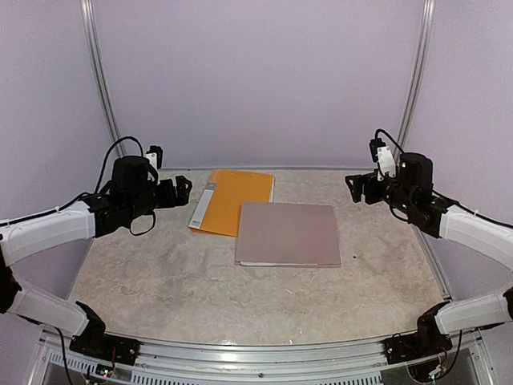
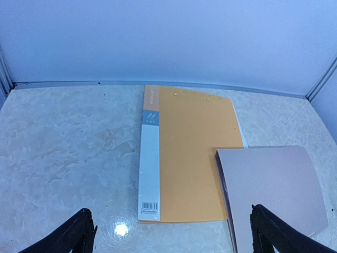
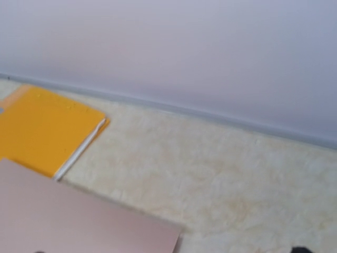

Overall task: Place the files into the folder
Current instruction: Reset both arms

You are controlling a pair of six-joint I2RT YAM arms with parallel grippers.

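A pale marbled table (image 1: 160, 273) is seen closed in by lilac walls (image 1: 256, 72) at the back and sides. The two white and black arms are held up over its left and right edges, the left arm (image 1: 48, 228) and the right arm (image 1: 481, 233) each bent inward toward the middle.

A taupe cover (image 1: 288, 233) is laid flat at the table's centre. An orange folder (image 1: 236, 196) is laid flat just behind it and to its left, and the folder's near right corner is overlapped by the taupe cover's far left corner. Both are shut.

The left gripper (image 1: 184, 191) is held above the table just left of the orange folder. Its fingers are spread wide in the wrist view and nothing is gripped. The right gripper (image 1: 351, 188) is held to the right of the taupe cover, well apart from it. Its fingers are seen parted from above and nothing is held.

A white spine strip (image 2: 149, 174) is seen along the orange folder's left side, with a barcode label (image 2: 149, 206) at its near end.

The files (image 1: 272, 264) are seen only as a thin pale edge under the taupe cover's near side; no print can be made out.
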